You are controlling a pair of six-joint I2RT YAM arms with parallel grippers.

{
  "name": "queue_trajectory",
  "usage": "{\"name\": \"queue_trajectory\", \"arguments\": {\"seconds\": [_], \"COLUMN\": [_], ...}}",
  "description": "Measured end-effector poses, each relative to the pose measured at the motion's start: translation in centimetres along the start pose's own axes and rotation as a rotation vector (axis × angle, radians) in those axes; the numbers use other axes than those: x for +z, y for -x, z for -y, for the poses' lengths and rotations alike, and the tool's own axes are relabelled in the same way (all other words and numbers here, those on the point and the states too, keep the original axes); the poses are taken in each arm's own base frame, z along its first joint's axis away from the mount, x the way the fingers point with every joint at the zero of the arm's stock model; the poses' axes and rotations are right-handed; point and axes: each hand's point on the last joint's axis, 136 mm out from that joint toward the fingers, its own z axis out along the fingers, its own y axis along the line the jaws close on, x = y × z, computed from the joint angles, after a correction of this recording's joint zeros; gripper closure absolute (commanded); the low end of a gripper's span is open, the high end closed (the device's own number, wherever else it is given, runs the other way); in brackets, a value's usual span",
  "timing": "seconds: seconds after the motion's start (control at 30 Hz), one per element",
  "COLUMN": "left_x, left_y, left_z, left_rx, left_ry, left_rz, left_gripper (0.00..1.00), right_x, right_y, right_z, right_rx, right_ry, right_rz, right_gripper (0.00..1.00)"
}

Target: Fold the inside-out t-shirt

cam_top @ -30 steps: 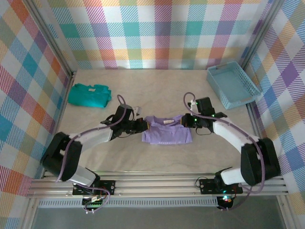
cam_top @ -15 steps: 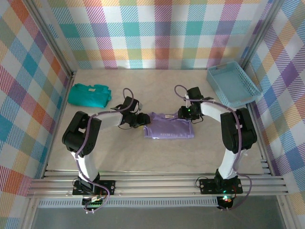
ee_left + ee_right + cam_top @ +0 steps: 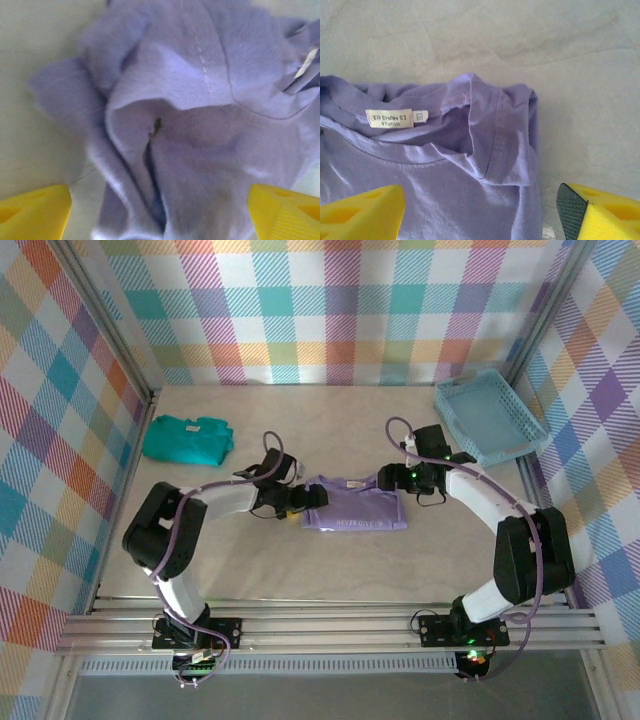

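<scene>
Inside-out t-shirt (image 3: 355,512) at counter (image 3: 300,570) centre, folded into band. Left gripper (image 3: 298,502), right gripper (image 3: 392,480) spread at its ends, pinching nothing. Fold step looks complete. Next likely: lift clear, regrasp for 1 crosswise fold.

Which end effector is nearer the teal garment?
Left. The left end effector is at the purple t-shirt's left edge, toward the teal garment; the right end effector is at its right edge.

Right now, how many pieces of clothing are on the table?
2. The lavender t-shirt lies at the centre of the table; a teal folded garment sits near the far left corner. Nothing seems hidden in the blue basket.
</scene>
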Motion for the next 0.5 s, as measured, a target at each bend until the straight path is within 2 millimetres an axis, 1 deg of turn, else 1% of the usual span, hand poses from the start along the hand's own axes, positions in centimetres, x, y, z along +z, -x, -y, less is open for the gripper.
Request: {"name": "queue_trajectory", "arguments": {"seconds": [0.07, 0.13, 0.2, 0.27, 0.4, 0.5], "left_x": [0.2, 1.4, 2.0, 2.7, 4.2, 5.0], "left_y": [0.1, 0.2, 0.2, 0.4, 1.0, 1.5], "left_z": [0.4, 1.8, 2.2, 2.9, 3.6, 4.1], "left_rx": [0.002, 0.035, 0.049, 0.064, 0.084, 0.108], "left_ry": [0.009, -0.006, 0.012, 0.005, 0.001, -0.012], "left_rz": [-0.006, -0.012, -0.012, -0.012, -0.014, -0.017], "left_gripper": [0.15, 0.23, 0.31, 0.43, 0.69, 0.94], "right_x": [0.2, 0.3, 0.5, 0.6, 0.7, 0.7], "right_y": [-0.4, -0.9, -1.2, -1.5, -1.7, -1.9], "right_z": [-0.1, -0.1, -0.1, -0.2, -0.3, -0.3], "right_rx": [0.003, 0.007, 0.011, 0.015, 0.017, 0.017], "right_ry": [0.009, 0.017, 0.027, 0.033, 0.043, 0.045], "right_rz": [-0.012, -0.024, -0.033, -0.040, -0.044, -0.048], "right_gripper": [0.20, 0.20, 0.20, 0.20, 0.20, 0.20]}}
